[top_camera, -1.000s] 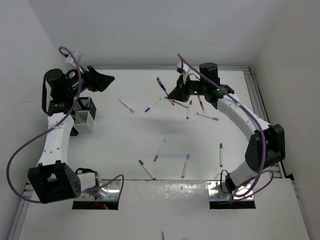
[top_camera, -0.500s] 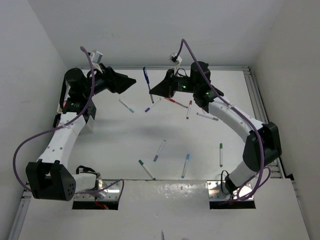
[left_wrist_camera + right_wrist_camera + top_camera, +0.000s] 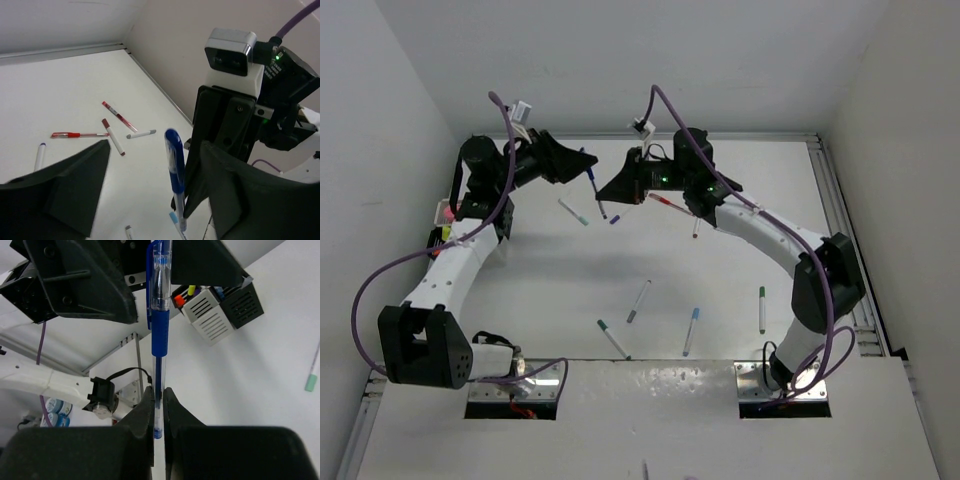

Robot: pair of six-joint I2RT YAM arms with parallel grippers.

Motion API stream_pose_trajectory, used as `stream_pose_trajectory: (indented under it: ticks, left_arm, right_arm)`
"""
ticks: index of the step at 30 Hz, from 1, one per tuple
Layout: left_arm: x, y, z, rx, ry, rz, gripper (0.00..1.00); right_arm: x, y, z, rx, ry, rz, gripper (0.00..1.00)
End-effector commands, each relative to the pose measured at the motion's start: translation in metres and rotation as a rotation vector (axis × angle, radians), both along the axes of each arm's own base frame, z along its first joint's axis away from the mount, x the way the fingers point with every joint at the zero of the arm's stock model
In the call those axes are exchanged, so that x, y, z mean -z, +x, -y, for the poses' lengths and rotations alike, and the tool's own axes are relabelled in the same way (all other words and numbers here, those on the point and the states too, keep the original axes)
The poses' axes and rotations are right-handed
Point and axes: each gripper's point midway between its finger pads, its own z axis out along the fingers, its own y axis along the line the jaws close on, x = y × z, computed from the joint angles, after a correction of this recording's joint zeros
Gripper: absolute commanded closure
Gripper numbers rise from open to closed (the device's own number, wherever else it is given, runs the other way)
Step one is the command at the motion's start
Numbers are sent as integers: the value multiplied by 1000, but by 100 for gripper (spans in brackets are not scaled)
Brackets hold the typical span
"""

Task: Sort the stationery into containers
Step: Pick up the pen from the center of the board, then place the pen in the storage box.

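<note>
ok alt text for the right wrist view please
The right gripper pinches a blue pen upright near its tip, its clip end between the black fingers of the open left gripper. Behind, a white mesh holder with markers behind it sits beside a black holder.

Tally: 10 loose pens (image 3: pixel 80 134) on the worktop (image 3: pixel 570 270): 5 clustered toward the far edge, 1 teal-capped pen (image 3: pixel 573 211) toward the far-left corner, 4 by the near edge. 1 blue pen (image 3: pixel 159 315) up off the worktop. Holders: several, white and black; pens inside them not countable. Claws: 2, i.e. left claw (image 3: pixel 154 145) and right claw (image 3: pixel 159 390).
</note>
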Motion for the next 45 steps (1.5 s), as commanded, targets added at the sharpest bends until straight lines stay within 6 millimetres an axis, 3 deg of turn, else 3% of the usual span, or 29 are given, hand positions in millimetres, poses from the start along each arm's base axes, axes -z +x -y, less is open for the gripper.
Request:
stream_pose_trajectory:
  ticks: [1,3,4,7,8,9,10,11,12,14,17,22,23,31,39,45]
  left_arm:
    - [-10,-1,6,18,-26,36,26]
    - [-8,-2,6,19,-21,33,40]
    - [-6,-2,5,19,-18,29,65]
    - [0,-2,-1,-2,-11,17,100]
    - [3,0,-9,-26,-4,-7,100]
    - [6,2,-15,-49,12,-5,100]
    - [7,6,-21,-82,24,-8,100]
    - [8,11,-34,-124,71,0,100]
    - [9,20,-51,-196,109,2,100]
    - [8,33,-86,-306,271,40,100]
    - [8,58,-165,-619,463,35,100]
    - [18,75,-246,-871,597,53,100]
    - [33,76,-258,-907,647,42,100]
    - [64,105,-306,-1013,676,42,100]
    - [94,125,-325,-1027,639,-11,99]
    - [116,119,-321,-1010,627,-54,71]
  right_arm:
    - [-27,-6,-14,-44,54,58,100]
    - [-29,-9,-19,-54,58,62,100]
    - [-31,-9,-20,-55,61,67,100]
    - [-32,-7,-22,-51,64,59,100]
    - [-33,-6,-21,-48,62,59,98]
    - [-31,-3,-19,-40,54,47,89]
    - [-29,1,-16,-28,50,40,77]
    - [-24,10,-8,1,35,18,56]
    - [-22,17,-3,34,20,22,50]
    - [-9,36,17,104,-28,2,46]
    - [14,64,50,223,-122,31,44]
    - [38,100,89,375,-270,106,49]
    - [44,104,93,387,-300,114,50]
    - [87,139,129,470,-496,200,56]
    - [132,153,144,455,-596,197,57]
    - [163,164,150,375,-657,257,58]
